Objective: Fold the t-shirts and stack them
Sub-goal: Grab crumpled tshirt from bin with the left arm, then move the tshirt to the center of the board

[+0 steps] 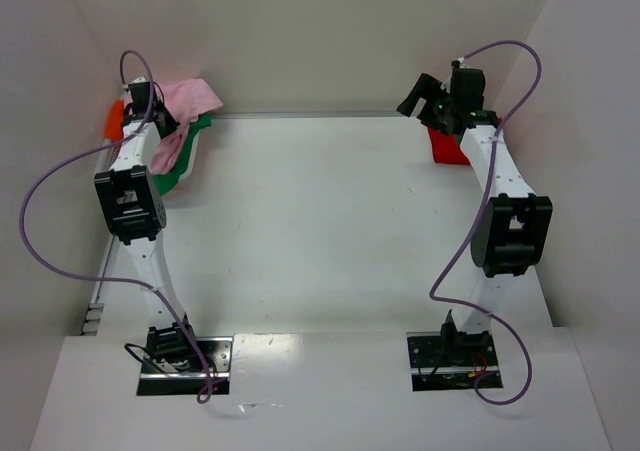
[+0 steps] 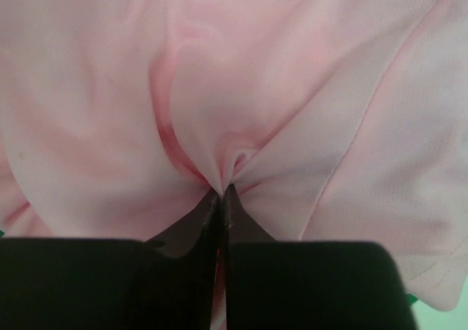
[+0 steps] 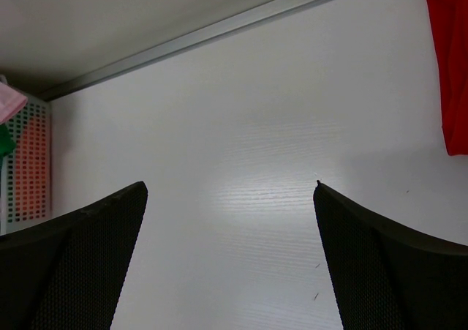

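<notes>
— Where is the pink shirt (image 1: pixel 195 99)?
— We see it at ten o'clock of the worktop (image 1: pixel 320 221), bunched over the green shirt (image 1: pixel 186 169). Our left jaws are pinched narrow on a fold of it.
— And the right jaws?
— Wide apart, holding nothing, near the red shirt (image 1: pixel 440 146) at two o'clock.

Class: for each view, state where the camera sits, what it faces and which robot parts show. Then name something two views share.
Top external: above and behind the bases, looking down on the table; both arms show.
Left wrist: on that wrist, facing the pink t-shirt close up; left gripper pinches a fold.
Right wrist: on that wrist, facing across the table; right gripper open.
Shared: the red t-shirt, in right wrist and top external.
</notes>
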Action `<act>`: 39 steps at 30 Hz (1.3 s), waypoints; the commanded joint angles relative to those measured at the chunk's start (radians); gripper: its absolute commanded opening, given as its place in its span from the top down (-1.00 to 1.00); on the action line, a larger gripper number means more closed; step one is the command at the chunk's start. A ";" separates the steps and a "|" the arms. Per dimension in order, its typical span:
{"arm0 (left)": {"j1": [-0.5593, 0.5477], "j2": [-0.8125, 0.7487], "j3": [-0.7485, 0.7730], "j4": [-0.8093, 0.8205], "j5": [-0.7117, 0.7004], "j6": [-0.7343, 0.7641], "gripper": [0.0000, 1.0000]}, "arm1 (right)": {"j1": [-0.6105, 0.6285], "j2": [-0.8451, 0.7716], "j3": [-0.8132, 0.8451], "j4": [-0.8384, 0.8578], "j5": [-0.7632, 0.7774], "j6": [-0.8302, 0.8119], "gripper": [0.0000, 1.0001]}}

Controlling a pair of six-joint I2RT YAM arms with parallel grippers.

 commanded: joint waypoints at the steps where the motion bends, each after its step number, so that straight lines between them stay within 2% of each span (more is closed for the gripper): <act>1: 0.006 -0.070 0.037 0.027 0.032 -0.007 1.00 | 0.008 0.037 0.062 0.030 -0.013 0.010 -1.00; 6: -0.028 -0.163 0.102 -0.033 0.074 0.069 1.00 | 0.008 0.060 0.112 0.050 -0.057 0.010 -1.00; 9: -0.098 -0.228 0.239 -0.105 0.147 0.184 1.00 | 0.008 0.069 0.132 0.078 -0.106 0.010 -1.00; 10: -0.156 -0.283 0.303 -0.181 0.200 0.262 1.00 | 0.008 0.078 0.132 0.104 -0.152 0.019 -1.00; 14: -0.271 -0.373 0.318 -0.244 0.167 0.272 1.00 | 0.008 0.097 0.143 0.130 -0.244 0.050 -1.00; 16: -0.409 -0.416 0.327 -0.266 0.187 0.272 1.00 | 0.022 0.087 0.152 0.139 -0.267 0.050 -1.00; 17: -0.410 -0.430 0.327 -0.266 0.187 0.260 1.00 | 0.022 0.087 0.152 0.150 -0.267 0.050 -1.00; 18: -0.493 -0.441 0.339 -0.266 0.201 0.241 1.00 | 0.032 0.062 0.143 0.150 -0.267 0.038 -1.00; 21: -0.613 -0.452 0.373 -0.275 0.239 0.226 1.00 | 0.042 0.023 0.089 0.161 -0.267 0.027 -1.00; 23: -0.711 -0.452 0.423 -0.330 0.217 0.215 1.00 | 0.042 -0.040 0.047 0.150 -0.182 0.027 -1.00; 25: -0.721 -0.463 0.434 -0.331 0.216 0.195 1.00 | 0.013 -0.071 -0.004 0.150 -0.171 0.027 -1.00; 28: -0.721 -0.496 0.378 -0.331 0.181 0.209 1.00 | -0.021 -0.133 -0.101 0.225 -0.244 0.094 -1.00; 31: -0.712 -0.496 0.292 -0.331 0.170 0.209 1.00 | -0.021 -0.205 -0.194 0.267 -0.254 0.108 -1.00; 35: -0.712 -0.506 0.215 -0.321 0.184 0.191 1.00 | -0.021 -0.258 -0.244 0.267 -0.226 0.108 -0.64; 36: -0.712 -0.506 0.183 -0.309 0.184 0.179 1.00 | -0.021 -0.278 -0.253 0.267 -0.226 0.108 -0.40; 37: -0.712 -0.515 0.162 -0.297 0.193 0.178 1.00 | -0.021 -0.287 -0.253 0.267 -0.226 0.095 -0.38; 39: -0.712 -0.515 0.151 -0.283 0.193 0.178 1.00 | -0.021 -0.298 -0.263 0.238 -0.226 0.084 -0.61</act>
